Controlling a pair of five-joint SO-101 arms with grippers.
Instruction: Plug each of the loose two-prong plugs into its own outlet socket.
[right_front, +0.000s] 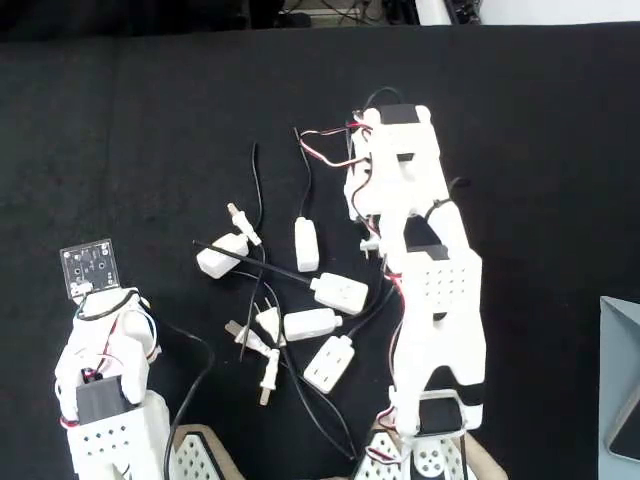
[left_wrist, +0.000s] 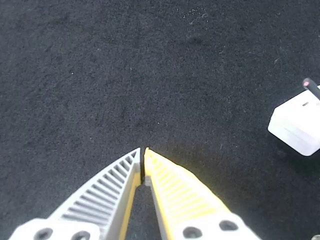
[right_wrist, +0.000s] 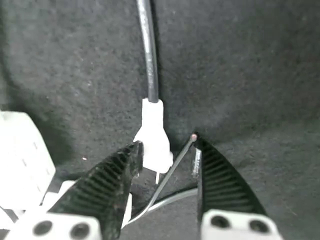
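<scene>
My left fingers (left_wrist: 115, 185) are pressed together tip to tip with nothing between them, over bare black tabletop (left_wrist: 100, 75). Off to one side sits a white socket block (left_wrist: 296, 126), cut off by the frame edge, so I cannot make out its slots. A dark cord end (left_wrist: 312, 89) with a reddish tip lies right at it.

My right fingers (right_wrist: 105, 185) stand apart. Between them, closer to one finger, a white plug (right_wrist: 152, 137) lies on the tabletop, and its black cord (right_wrist: 148, 50) runs straight away from me. The prongs face me and are mostly hidden; only one thin sliver shows below the body. A thin dark wire (right_wrist: 175, 162) with a reddish tip slants across the gap. I cannot tell whether the plug touches the finger. A second socket (right_wrist: 20, 160) is blurred and cropped at the edge.

From above, plugs and sockets lie in a loose tangle of crossing cords mid-tabletop, among them a socket strip (right_front: 340, 292) and a loose two-prong plug (right_front: 243, 222). My right arm (right_front: 430, 300) covers its own fingers there. My left arm (right_front: 100, 390) sits well apart from the tangle.
</scene>
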